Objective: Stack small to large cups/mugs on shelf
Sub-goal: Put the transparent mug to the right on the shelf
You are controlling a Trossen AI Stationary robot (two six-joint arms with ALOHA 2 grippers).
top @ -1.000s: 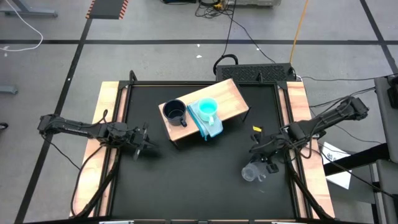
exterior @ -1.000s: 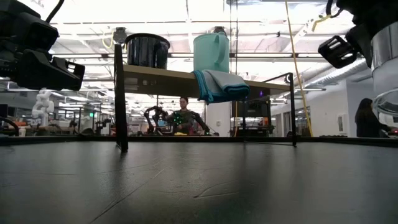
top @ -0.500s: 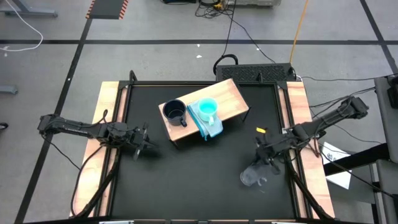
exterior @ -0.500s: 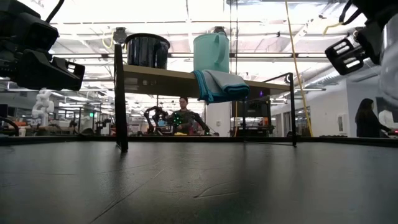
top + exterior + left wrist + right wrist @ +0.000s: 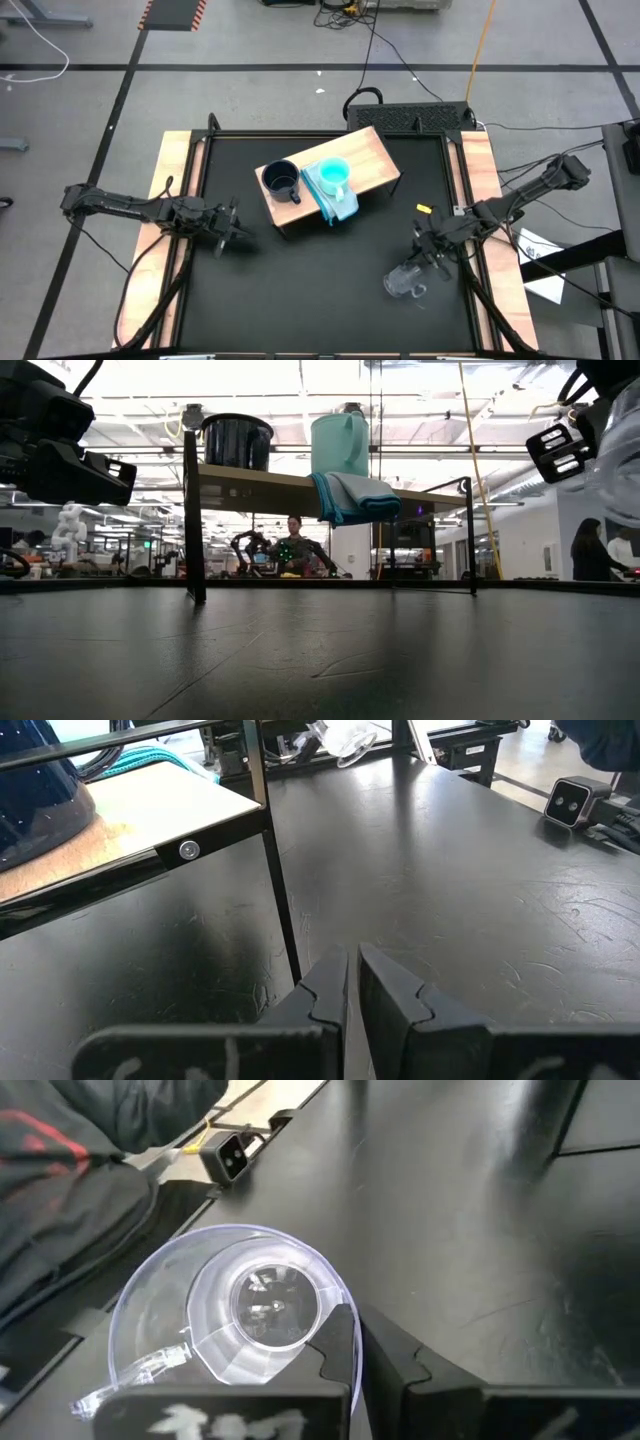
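The tan wooden shelf (image 5: 375, 158) stands at the table's centre. On it are a dark navy mug (image 5: 281, 180) and a turquoise cup (image 5: 333, 175), the cup on a pale blue cloth (image 5: 340, 205). My right gripper (image 5: 430, 262) is shut on the clear glass mug (image 5: 402, 283) at the right near part of the table; the mug also shows in the right wrist view (image 5: 235, 1315), its mouth toward the camera. My left gripper (image 5: 238, 233) is shut and empty, left of the shelf; it also shows in its wrist view (image 5: 352, 982). My right gripper holds the glass mug by its rim wall (image 5: 345, 1305), on the side away from the handle (image 5: 130, 1375). One finger (image 5: 335, 1350) is inside the mug and the other is outside. The mug is tipped over on its side and lifted clear of the table (image 5: 620, 470).
The black table top is bounded by wooden side strips (image 5: 175, 170). The shelf stands on thin black legs (image 5: 194, 530). A small yellow item (image 5: 424, 209) is on my right arm, right of the shelf. People show in the room beyond the table (image 5: 293, 545).
My right gripper has gone a little toward the table's near edge and has turned, and the glass mug has tipped from near upright onto its side, clear of the table.
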